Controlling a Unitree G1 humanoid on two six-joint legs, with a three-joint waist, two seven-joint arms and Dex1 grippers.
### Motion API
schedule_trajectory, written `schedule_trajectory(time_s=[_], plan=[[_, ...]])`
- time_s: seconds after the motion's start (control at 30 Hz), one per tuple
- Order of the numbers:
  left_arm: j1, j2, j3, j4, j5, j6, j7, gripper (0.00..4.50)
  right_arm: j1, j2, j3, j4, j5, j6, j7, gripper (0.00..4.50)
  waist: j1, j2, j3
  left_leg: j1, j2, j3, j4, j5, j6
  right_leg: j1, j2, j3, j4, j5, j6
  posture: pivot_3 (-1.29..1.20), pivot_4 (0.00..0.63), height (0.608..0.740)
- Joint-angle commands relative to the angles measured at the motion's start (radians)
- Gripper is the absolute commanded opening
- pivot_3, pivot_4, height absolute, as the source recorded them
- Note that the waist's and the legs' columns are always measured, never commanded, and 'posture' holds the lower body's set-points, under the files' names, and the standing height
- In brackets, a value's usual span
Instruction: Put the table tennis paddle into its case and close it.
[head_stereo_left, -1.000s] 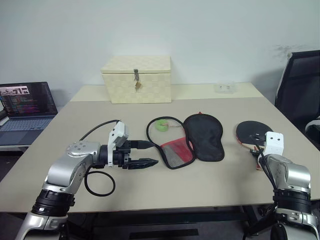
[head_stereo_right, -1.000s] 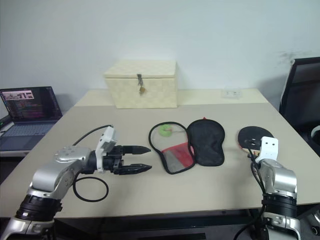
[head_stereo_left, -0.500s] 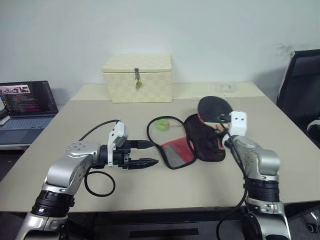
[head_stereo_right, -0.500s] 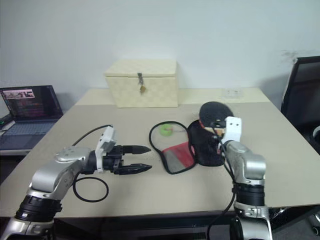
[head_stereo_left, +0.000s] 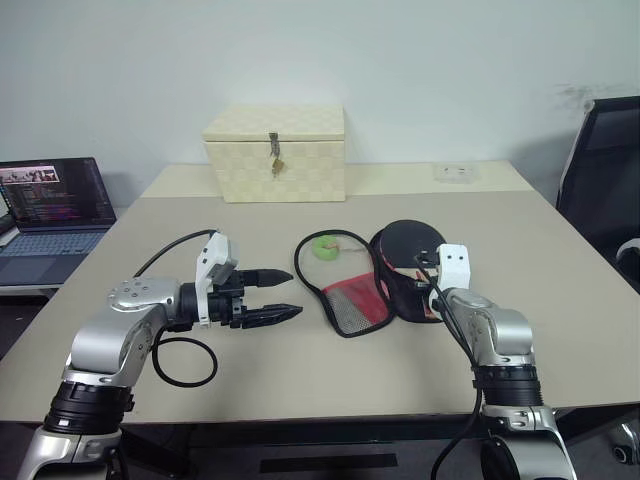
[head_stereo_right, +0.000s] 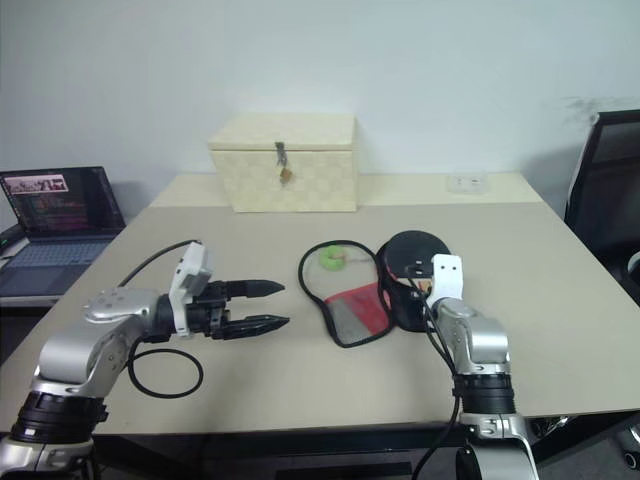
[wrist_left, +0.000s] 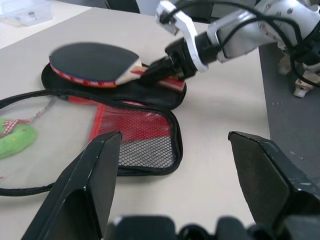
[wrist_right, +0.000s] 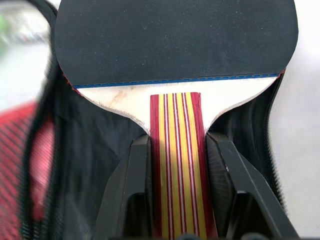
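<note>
Fingers (wrist_right: 139, 187) of your right gripper (wrist_right: 175, 190) are pinching the red and pale striped handle of the table tennis paddle (wrist_right: 175, 40) from both sides, so the jaws are closing only as far as the handle allows. You are holding the paddle with its round black face pointing away from the wrist, directly over the black half of the case (head_stereo_left: 345, 300). From the left wrist camera the face is sitting low over that black fabric, but you cannot tell whether it is touching it.

The case is lying unzipped and spread open on the table (head_stereo_left: 300, 370), the red mesh panel toward your left and the black half under the paddle. A small green tag (head_stereo_left: 324, 247) is lying inside the loop of the open zip edge, on the far side of the red panel.

Your left gripper (head_stereo_left: 283, 295) is hanging with its two black fingers well apart and nothing between them, pointing across toward the case and stopping short of it.

Farther back, a cream woven box (head_stereo_left: 276, 154) with a metal latch is standing on the table, and a laptop (head_stereo_left: 45, 215) is sitting open off to your left.
</note>
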Motion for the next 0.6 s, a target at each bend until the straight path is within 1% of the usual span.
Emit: schedule_trajectory(time_s=[0.03,0.23,0.3,0.33,0.37,0.5,0.53,0.57,0.6], plan=[[-0.001,0.019,0.031,-0.026,-0.009,-0.015,0.006,3.71,-0.027,-0.001,0.011,-0.004,-0.009,-0.057,0.002,1.09,0.000,0.000,0.000,0.000,0.000,0.000,0.000,0.000,0.000,0.000,0.000,0.000,0.000,0.000,0.000,0.00,0.150,0.740],[0.000,0.017,0.027,-0.024,-0.009,-0.017,0.010,3.71,-0.023,0.009,0.011,0.006,-0.009,-0.064,-0.004,1.09,0.000,0.000,0.000,0.000,0.000,0.000,0.000,0.000,0.000,0.000,0.000,0.000,0.000,0.000,0.000,0.00,0.150,0.740],[0.001,0.017,0.026,-0.024,-0.008,-0.017,0.010,3.71,-0.017,0.008,0.021,-0.007,-0.009,-0.064,0.004,1.80,0.000,0.000,0.000,0.000,0.000,0.000,0.000,0.000,0.000,0.000,0.000,0.000,0.000,0.000,0.000,0.00,0.150,0.740],[0.001,0.016,0.026,-0.023,-0.007,-0.017,0.011,3.71,-0.014,0.009,0.025,-0.013,-0.009,-0.065,0.008,1.91,0.000,0.000,0.000,0.000,0.000,0.000,0.000,0.000,0.000,0.000,0.000,0.000,0.000,0.000,0.000,0.00,0.150,0.740],[0.002,0.016,0.026,-0.023,-0.008,-0.017,0.011,3.71,-0.012,0.008,0.029,-0.018,-0.010,-0.063,0.010,2.23,0.000,0.000,0.000,0.000,0.000,0.000,0.000,0.000,0.000,0.000,0.000,0.000,0.000,0.000,0.000,0.00,0.150,0.740],[0.004,0.014,0.025,-0.023,-0.007,-0.017,0.014,3.71,0.002,-0.014,0.069,-0.019,-0.028,-0.093,0.035,3.64,0.000,0.000,0.000,0.000,0.000,0.000,0.000,0.000,0.000,0.000,0.000,0.000,0.000,0.000,0.000,0.00,0.150,0.740],[0.004,0.013,0.025,-0.022,-0.007,-0.018,0.015,3.71,0.004,-0.014,0.071,-0.019,-0.029,-0.095,0.036,3.91,0.000,0.000,0.000,0.000,0.000,0.000,0.000,0.000,0.000,0.000,0.000,0.000,0.000,0.000,0.000,0.00,0.150,0.740],[0.004,0.012,0.025,-0.022,-0.006,-0.018,0.016,3.71,0.006,-0.016,0.076,-0.018,-0.033,-0.099,0.039,4.35,0.000,0.000,0.000,0.000,0.000,0.000,0.000,0.000,0.000,0.000,0.000,0.000,0.000,0.000,0.000,0.00,0.150,0.740],[0.003,0.011,0.024,-0.021,-0.006,-0.018,0.017,3.71,0.008,-0.017,0.079,-0.017,-0.035,-0.101,0.041,4.47,0.000,0.000,0.000,0.000,0.000,0.000,0.000,0.000,0.000,0.000,0.000,0.000,0.000,0.000,0.000,0.00,0.150,0.740]])
